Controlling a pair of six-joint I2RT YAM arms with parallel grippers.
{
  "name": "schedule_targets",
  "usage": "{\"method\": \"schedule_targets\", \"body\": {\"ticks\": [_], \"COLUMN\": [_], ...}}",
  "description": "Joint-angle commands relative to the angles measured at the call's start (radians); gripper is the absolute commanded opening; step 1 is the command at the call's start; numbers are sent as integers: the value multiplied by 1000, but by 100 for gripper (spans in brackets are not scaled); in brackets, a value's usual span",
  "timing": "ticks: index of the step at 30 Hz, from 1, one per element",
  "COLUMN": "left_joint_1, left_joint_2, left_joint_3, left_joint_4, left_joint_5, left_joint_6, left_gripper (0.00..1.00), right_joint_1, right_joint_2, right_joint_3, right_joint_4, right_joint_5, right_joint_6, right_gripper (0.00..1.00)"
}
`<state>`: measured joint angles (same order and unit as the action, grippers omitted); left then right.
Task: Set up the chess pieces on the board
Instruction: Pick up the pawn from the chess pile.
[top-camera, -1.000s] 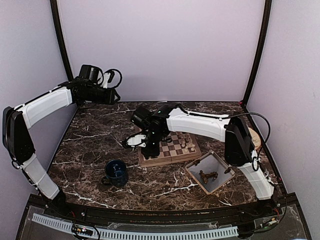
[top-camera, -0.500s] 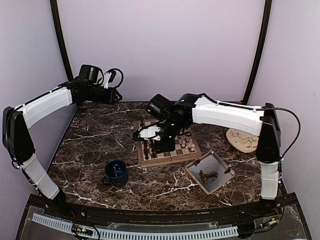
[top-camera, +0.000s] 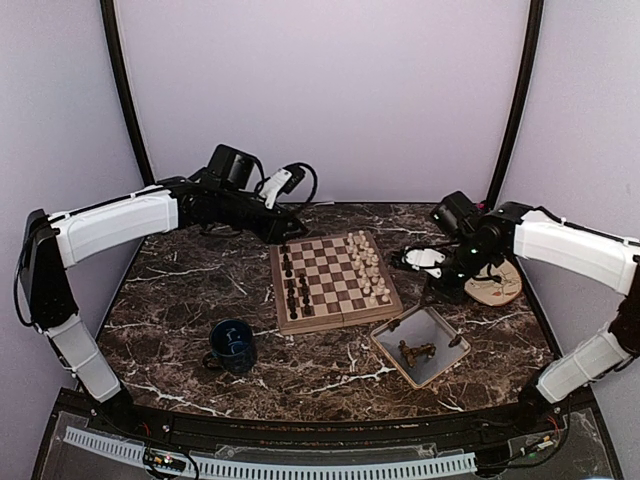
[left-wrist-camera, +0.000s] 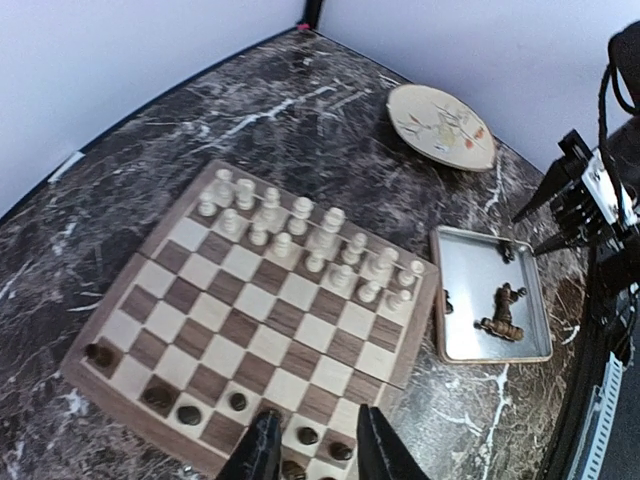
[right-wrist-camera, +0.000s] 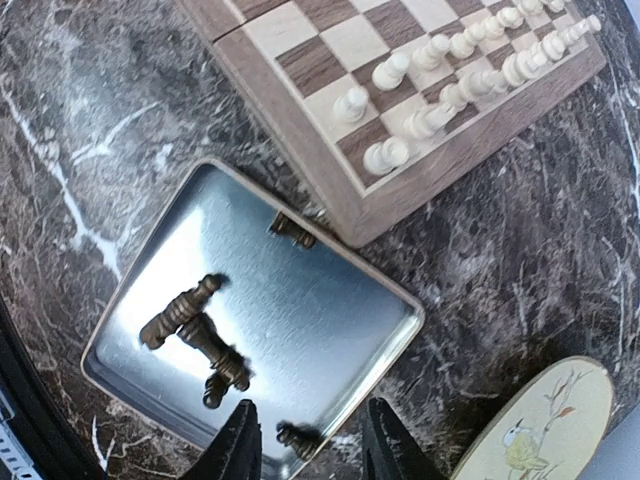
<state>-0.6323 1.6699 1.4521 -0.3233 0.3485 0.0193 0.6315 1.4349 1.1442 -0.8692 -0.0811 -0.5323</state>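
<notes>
We saw soft, even light with faint shadows; the tray (right-wrist-camera: 310, 320) glared white, and the left gripper (left-wrist-camera: 316, 415) looked blurred up close.

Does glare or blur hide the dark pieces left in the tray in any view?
Right wrist: the tray glares bright toward its left side, yet the dark pieces and their shadows stay sharp. Left wrist: the tray reflects pale, pieces readable. Top external: even light, but those pieces look tiny.

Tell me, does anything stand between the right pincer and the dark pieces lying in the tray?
Nothing visible does. The right pincer hangs open, aimed at the tray. The dark pieces lie uncovered on its metal floor, with no lid or other object over them.
</notes>
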Motion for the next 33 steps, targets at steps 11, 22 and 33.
{"method": "schedule_targets", "body": {"ticks": [11,22,33], "left_joint_1": [-81,-81,-81], "left_joint_2": [52,74,85], "left_joint_3": [6,4,12], "left_joint_4": [-33,-59,-76], "left_joint_5": [24,20,66], "left_joint_6": [116,123,122], "left_gripper": [31,32,32], "right_joint_1": [-8,-5,-4], "right_joint_2": [-126,-39,31], "right_joint_3": [-315,-353,-344], "right_joint_4": [9,88,116], "right_joint_5": [-153,-69,-89], "right_joint_6": [-102,-108,-105], "right_gripper": [34,30,22]}}
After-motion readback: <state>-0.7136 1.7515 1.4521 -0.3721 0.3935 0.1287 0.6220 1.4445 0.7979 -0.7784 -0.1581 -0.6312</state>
